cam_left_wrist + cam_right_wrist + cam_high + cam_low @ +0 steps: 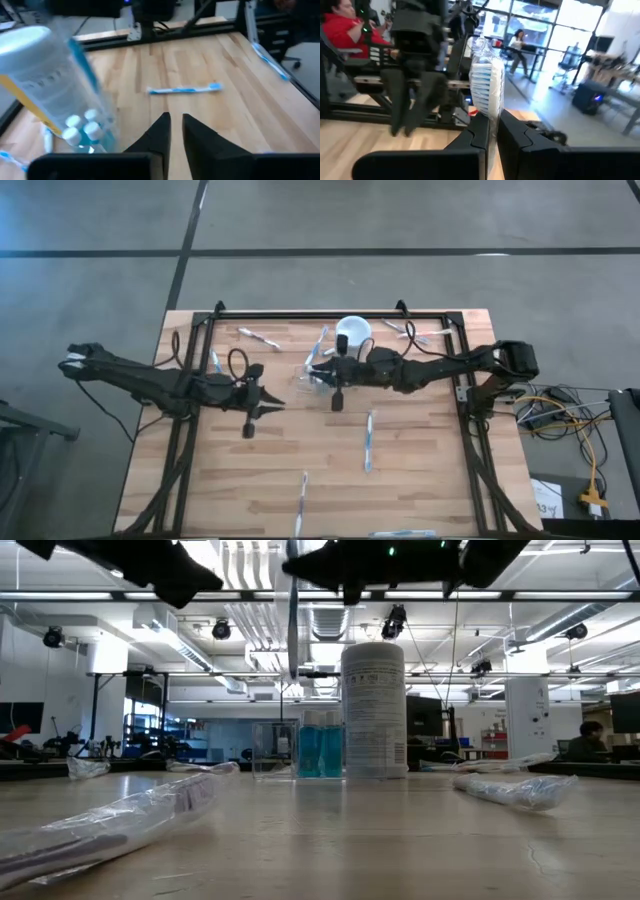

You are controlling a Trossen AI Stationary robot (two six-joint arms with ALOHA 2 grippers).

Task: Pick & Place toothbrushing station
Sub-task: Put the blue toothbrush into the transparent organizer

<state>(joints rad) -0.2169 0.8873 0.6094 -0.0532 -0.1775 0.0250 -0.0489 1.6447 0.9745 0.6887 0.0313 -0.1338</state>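
Right gripper is seen in its wrist view clamped on a wrapped toothbrush, whose bristled head stands up between the two dark fingers. Beyond it, the left arm is shown, and people are seated in the room behind.

From the high view, the right gripper is placed near the table's middle, just beside the clear holder and the white canister. The left gripper is held a little to the holder's left, over bare wood. Loose toothbrushes are scattered on the table: one at mid-right, one near the front edge, and others by the back rail.

In the low view, the canister, teal tubes and holder are lined up together at centre, with the held brush hanging upright above the holder. Wrapped brushes lie at left and right.

In the left wrist view, the left gripper is shown with its fingers slightly parted and nothing between them. A brush lies ahead, and the canister and white-capped tubes are close beside.
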